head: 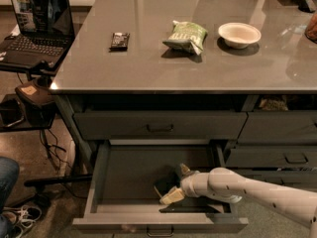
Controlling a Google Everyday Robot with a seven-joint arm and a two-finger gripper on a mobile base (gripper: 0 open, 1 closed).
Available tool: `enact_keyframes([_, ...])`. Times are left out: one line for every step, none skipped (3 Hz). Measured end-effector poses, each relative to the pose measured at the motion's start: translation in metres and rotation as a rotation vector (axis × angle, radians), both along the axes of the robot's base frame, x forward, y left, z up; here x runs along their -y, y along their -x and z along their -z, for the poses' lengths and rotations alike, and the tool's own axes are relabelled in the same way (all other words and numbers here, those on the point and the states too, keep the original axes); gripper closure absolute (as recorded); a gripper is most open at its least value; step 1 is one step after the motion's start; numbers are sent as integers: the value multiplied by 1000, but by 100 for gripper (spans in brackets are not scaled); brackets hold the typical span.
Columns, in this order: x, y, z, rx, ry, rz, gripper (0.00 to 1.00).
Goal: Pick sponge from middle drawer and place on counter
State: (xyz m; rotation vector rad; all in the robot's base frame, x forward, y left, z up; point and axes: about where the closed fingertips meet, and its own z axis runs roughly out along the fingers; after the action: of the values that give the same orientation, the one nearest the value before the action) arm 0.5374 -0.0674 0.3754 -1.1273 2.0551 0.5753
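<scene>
The middle drawer (pixel 106 182) is pulled out below the counter (pixel 148 58). The sponge (pixel 165 185), dark green with a yellow edge, lies on the drawer floor right of centre. My gripper (pixel 177 183) reaches into the drawer from the right on a white arm. It is open, with one finger (pixel 172 196) in front of the sponge and the other behind it. The sponge is partly hidden by the gripper.
On the counter lie a dark small packet (pixel 120 40), a light-green snack bag (pixel 186 35) and a white bowl (pixel 239 34). A laptop (pixel 37 21) sits on a stand at the left. Closed drawer fronts (pixel 158 125) surround the open drawer.
</scene>
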Motion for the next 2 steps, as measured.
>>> enact_keyframes([0,0,0,0,0,0,19])
enact_keyframes([0,0,0,0,0,0,42])
